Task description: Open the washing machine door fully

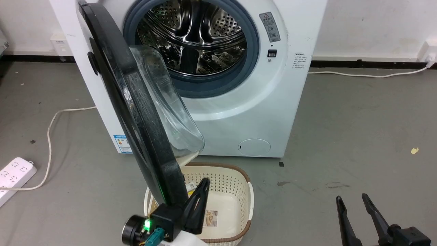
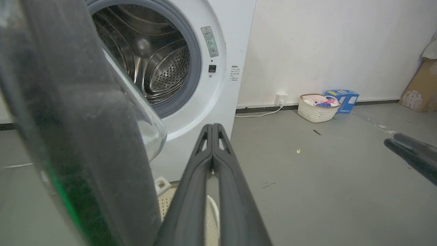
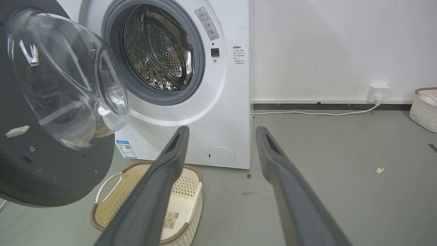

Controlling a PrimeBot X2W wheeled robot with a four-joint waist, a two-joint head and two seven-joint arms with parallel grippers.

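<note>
The left end effector (image 1: 204, 183) is seen with its two dark fingers pressed together and nothing held between them, set just beside the lower edge of the washing machine door (image 1: 136, 112); whether contact is made cannot be told. The right end effector (image 1: 351, 199) is held spread wide and empty over the grey floor (image 1: 341, 130), well apart from the machine. The door is swung out from the washing machine (image 1: 245, 109), edge-on to the head camera, its clear glass bowl (image 1: 170, 112) turned toward the exposed steel drum (image 1: 194, 37). A cream laundry basket (image 1: 227, 184) is found on the floor beneath the door's lower rim.
</note>
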